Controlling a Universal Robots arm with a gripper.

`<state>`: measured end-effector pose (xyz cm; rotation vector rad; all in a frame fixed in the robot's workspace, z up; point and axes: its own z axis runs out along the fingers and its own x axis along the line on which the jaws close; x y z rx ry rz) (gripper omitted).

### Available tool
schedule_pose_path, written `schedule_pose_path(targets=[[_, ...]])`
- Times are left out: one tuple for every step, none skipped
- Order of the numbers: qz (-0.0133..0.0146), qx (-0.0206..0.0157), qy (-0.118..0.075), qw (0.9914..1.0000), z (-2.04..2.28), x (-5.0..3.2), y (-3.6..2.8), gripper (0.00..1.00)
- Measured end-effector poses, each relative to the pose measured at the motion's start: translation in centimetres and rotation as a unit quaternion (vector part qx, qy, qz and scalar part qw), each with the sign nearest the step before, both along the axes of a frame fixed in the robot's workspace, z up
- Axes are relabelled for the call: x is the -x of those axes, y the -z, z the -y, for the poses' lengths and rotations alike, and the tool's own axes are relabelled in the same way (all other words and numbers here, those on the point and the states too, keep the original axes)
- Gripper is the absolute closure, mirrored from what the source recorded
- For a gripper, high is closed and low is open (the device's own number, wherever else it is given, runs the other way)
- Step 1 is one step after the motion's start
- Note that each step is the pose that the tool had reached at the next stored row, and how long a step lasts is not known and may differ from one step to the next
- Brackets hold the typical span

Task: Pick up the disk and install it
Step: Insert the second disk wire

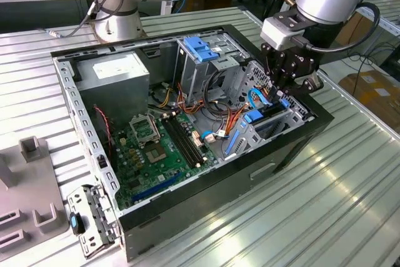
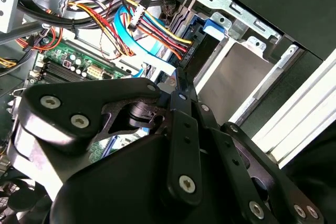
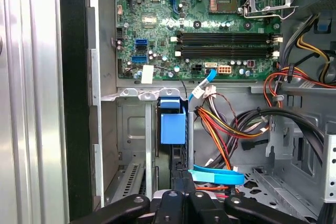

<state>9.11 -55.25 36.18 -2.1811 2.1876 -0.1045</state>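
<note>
My pincer (image 1: 289, 87) hangs low over the corner of the open computer case (image 1: 206, 179) on the exterior view's right, right above the drive bay, and it is clenched on nothing. The disk (image 3: 172, 124) stands on edge in that bay, its blue carrier showing directly ahead of the pincer in the first wrist view. I judge this the install step, nearly seated; what it calls for is a straight push along the bay, clear of the blue cable (image 3: 218, 174) beside it

A ribbed metal table (image 1: 350, 204) carries an open computer case (image 1: 206, 198).
</note>
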Motion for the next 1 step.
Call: schedule_pose_path(targets=[[0.0000,0.0000,0.000,1.00000,0.00,0.00,0.00,0.89]])
